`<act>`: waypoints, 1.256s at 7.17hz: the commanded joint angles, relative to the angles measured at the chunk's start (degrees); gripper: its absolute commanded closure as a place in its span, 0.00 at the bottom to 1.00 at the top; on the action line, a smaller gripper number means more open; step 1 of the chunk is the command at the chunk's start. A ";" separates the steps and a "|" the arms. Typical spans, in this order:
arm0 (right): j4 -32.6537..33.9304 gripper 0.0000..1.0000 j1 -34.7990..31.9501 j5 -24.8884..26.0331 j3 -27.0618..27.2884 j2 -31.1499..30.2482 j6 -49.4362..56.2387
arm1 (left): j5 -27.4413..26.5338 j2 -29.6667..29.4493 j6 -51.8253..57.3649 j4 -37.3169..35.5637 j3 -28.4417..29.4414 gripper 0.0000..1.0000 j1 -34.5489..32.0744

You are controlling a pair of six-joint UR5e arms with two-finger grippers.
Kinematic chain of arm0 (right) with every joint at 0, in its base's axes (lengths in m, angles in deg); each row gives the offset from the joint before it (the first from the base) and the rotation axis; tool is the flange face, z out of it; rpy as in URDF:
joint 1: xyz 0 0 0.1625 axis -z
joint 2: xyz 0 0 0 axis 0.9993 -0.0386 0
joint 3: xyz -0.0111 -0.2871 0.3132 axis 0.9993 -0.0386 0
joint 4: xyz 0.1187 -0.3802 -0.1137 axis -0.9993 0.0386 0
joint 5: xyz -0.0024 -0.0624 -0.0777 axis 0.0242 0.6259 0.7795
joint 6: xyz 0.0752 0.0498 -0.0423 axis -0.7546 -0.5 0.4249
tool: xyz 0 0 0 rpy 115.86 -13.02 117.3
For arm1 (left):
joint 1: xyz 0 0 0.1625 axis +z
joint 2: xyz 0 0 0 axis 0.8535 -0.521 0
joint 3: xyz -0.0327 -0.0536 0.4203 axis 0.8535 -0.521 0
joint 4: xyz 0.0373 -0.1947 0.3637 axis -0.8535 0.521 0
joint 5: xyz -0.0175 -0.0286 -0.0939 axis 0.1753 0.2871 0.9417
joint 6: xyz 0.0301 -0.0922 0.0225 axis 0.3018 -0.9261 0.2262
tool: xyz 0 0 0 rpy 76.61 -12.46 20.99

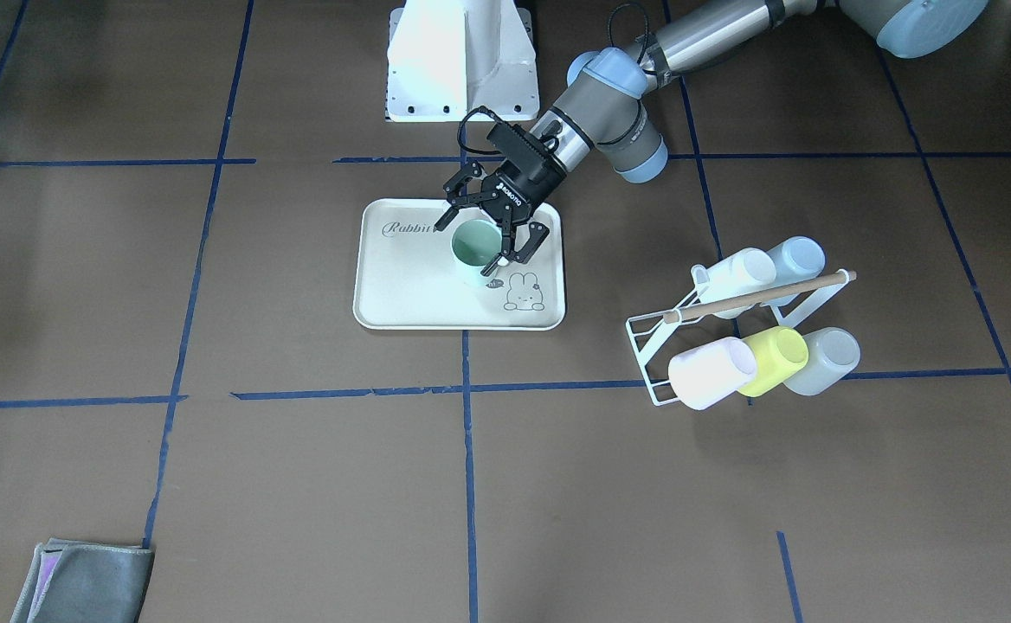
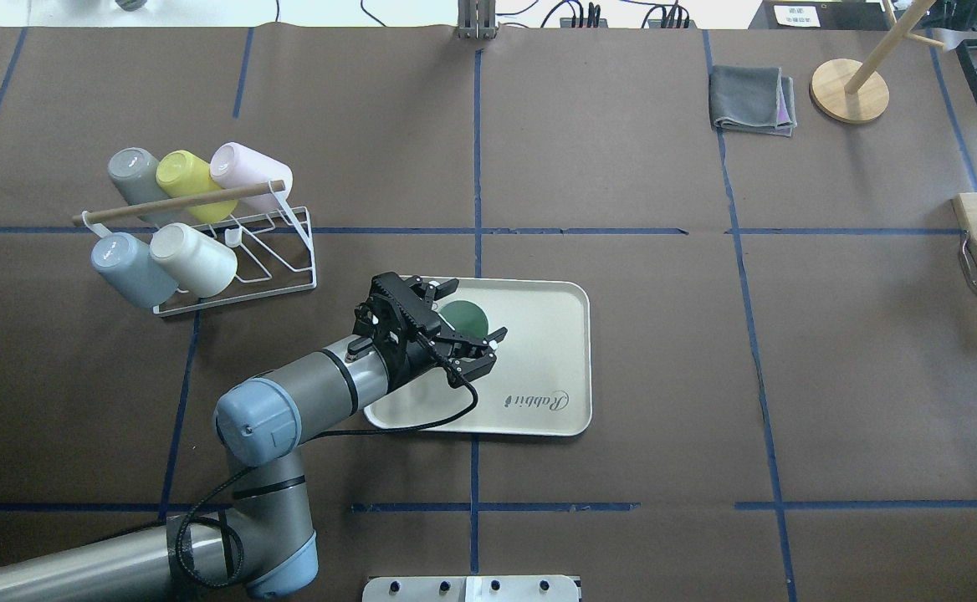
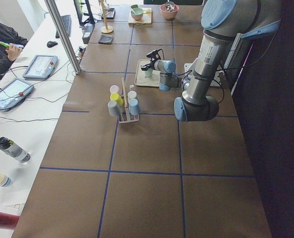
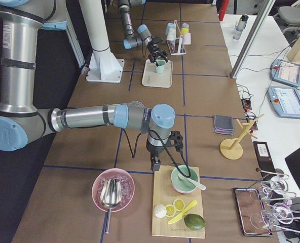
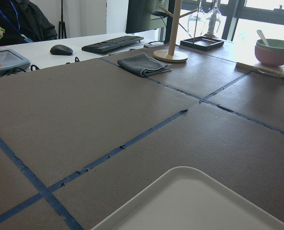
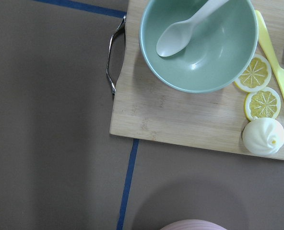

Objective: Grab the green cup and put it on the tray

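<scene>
The green cup (image 1: pixel 475 270) stands upright on the cream-white tray (image 1: pixel 410 290), near its middle, by the bunny drawing. My left gripper (image 1: pixel 477 242) hangs right over the cup with its jaws spread wider than the cup, one finger on either side of the rim. From overhead, the left gripper (image 2: pixel 468 316) is open around the cup's dark green inside (image 2: pixel 465 322) on the tray (image 2: pixel 547 351). The left wrist view shows only a corner of the tray (image 5: pixel 195 201). My right gripper (image 4: pixel 157 158) shows only in the exterior right view, and it is open.
A white wire rack (image 2: pixel 279 276) holding several cups, one bright yellow-green (image 2: pixel 187 176), stands to the tray's left. A grey cloth (image 2: pixel 752 100) and a wooden stand (image 2: pixel 848 79) lie far right. Under the right wrist lies a cutting board (image 6: pixel 190 120) with a green bowl (image 6: pixel 214 52).
</scene>
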 commanded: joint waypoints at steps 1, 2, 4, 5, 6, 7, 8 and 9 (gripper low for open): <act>0.00 0.00 0.00 0.00 0.03 0.40 -0.05 | 1.29 2.77 -0.01 -1.33 -4.95 0.00 -1.06; 0.00 0.00 0.00 0.00 0.20 0.40 -0.05 | 6.17 3.30 -0.01 -6.65 -7.94 0.00 -3.68; 0.00 0.00 0.00 0.00 0.38 0.40 -0.05 | 16.44 4.98 0.25 -24.71 -18.11 0.00 -10.96; 0.00 0.00 0.00 0.00 0.47 0.40 -0.05 | 21.90 4.98 4.87 -35.86 -24.08 0.00 -14.48; 0.00 0.00 0.00 0.00 0.56 0.49 -0.05 | 23.69 5.07 12.22 -47.80 -30.49 0.00 -16.60; 0.00 0.00 0.00 0.00 0.56 0.49 -0.05 | 23.62 5.07 19.00 -58.80 -35.69 0.00 -18.11; 0.00 0.00 0.00 0.00 0.56 0.49 -0.05 | 23.54 5.07 24.81 -67.61 -38.79 0.00 -20.21; 0.00 0.00 0.00 0.00 0.47 0.75 -0.05 | 23.10 5.15 31.13 -72.66 -40.03 0.00 -21.88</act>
